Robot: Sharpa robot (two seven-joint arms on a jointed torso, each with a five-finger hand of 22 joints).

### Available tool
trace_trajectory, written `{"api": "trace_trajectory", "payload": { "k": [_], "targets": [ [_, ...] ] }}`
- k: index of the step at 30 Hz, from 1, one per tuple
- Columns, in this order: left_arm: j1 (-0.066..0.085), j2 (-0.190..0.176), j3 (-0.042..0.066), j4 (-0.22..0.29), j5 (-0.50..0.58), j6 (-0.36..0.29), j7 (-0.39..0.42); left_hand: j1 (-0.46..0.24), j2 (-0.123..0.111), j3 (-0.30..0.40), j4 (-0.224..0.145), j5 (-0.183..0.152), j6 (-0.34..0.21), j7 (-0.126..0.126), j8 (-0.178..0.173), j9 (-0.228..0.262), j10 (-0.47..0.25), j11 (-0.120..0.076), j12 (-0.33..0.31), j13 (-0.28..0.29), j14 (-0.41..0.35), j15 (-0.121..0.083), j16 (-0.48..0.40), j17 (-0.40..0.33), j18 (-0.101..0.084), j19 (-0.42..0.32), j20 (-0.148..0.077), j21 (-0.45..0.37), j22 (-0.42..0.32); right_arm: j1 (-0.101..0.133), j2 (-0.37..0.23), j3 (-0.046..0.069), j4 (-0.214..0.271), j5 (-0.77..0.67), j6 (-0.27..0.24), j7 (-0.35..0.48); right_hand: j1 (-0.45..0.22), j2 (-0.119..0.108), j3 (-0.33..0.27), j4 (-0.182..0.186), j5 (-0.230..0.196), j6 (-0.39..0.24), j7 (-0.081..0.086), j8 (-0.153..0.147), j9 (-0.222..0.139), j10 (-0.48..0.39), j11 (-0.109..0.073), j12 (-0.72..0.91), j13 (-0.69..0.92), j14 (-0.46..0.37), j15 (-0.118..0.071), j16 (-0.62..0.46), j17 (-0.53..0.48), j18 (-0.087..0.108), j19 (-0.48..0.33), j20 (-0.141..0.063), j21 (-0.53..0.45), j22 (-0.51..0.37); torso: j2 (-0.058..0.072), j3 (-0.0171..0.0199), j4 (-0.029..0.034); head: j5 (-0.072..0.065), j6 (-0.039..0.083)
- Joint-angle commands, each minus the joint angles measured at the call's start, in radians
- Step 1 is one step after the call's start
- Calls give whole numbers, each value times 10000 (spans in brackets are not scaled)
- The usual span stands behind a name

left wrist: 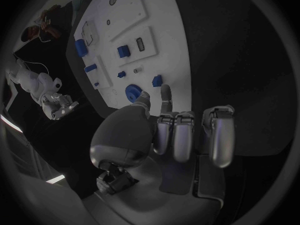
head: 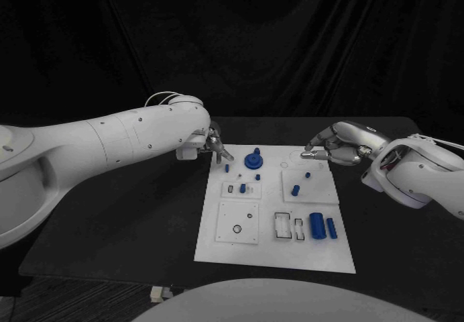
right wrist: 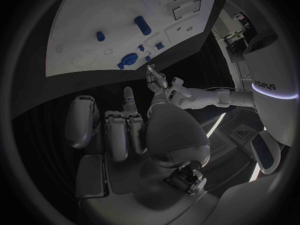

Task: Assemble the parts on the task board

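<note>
Where the head view looks down on the black tabletop (head: 126,221), these lines hold:

Task board: the white task board (head: 273,251) lies in the middle of the frame, running from centre to lower centre.

Parts: the blue parts sit on the board — a round geared piece (head: 253,159) at its upper left, small pegs (head: 243,188) just below it, a peg and a short block (head: 295,191) on the raised plate right of centre, and two longer blocks (head: 323,226) side by side at the lower right.

Left hand: the left hand (head: 206,145) is at the board's upper left corner, one finger stretched toward the board beside the geared piece, the others curled in; it holds nothing. Whether the fingertip touches the board I cannot tell.

Right hand: the right hand (head: 340,149) is at the board's upper right corner — fingers curled in, one fingertip pointing at the board's edge, nothing held.

Left wrist view: the geared piece (left wrist: 132,91) lies just past the left hand's fingertips (left wrist: 165,91).
</note>
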Motion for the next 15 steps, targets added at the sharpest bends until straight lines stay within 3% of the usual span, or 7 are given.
{"api": "trace_trajectory", "payload": {
  "k": [1,15],
  "targets": [
    [-54,61,9,-34,-1,18,197,-121,-8,-4,90,-49,-107,0,33,23,1042,-26,36,2630,1056,37,27,2632,-45,282,-13,-29,1808,-26,-14,6,30,-20,23,-78,-38,74,-39,-3,-21,41,29,-35,-16,1041,77,36,2635,1047,67,30,2635,83,-66,-16,-69,1694,-8,6,-1,-3,-1],
    [-211,251,9,-189,-1,107,211,-103,-2,-42,135,-63,-135,5,16,70,1042,-18,36,2630,1056,48,27,2632,-36,255,-3,-71,1790,-26,-42,6,58,-20,20,-83,-38,74,-39,-3,-21,41,29,-35,-16,1041,77,36,2635,1047,67,30,2635,83,-66,-16,-69,1694,1,7,-5,-28,-1]
  ]
}}
